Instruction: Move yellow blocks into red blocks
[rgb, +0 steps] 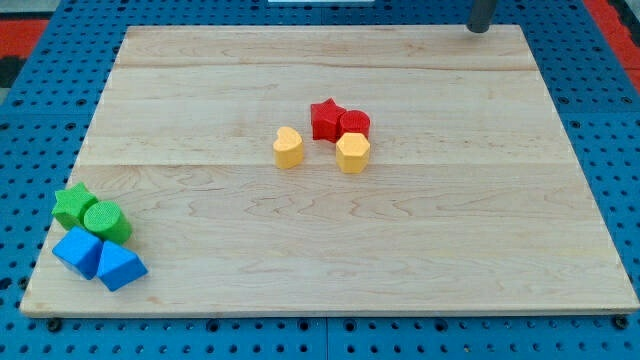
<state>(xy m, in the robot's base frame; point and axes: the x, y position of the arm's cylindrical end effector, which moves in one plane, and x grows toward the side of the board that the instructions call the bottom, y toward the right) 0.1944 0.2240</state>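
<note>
Just the dark rod poking in at the view's top right. My tip parked way up there, upright. Rest of the arm out of shot.

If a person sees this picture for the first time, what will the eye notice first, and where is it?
First comes the bright cluster near the board's middle: a red star and a red cylinder, with a yellow hexagon touching below and a yellow heart apart on the view's left. Next, the green star, green cylinder and two blue blocks crowd the bottom-left corner. My tip stands far off, top right.
</note>
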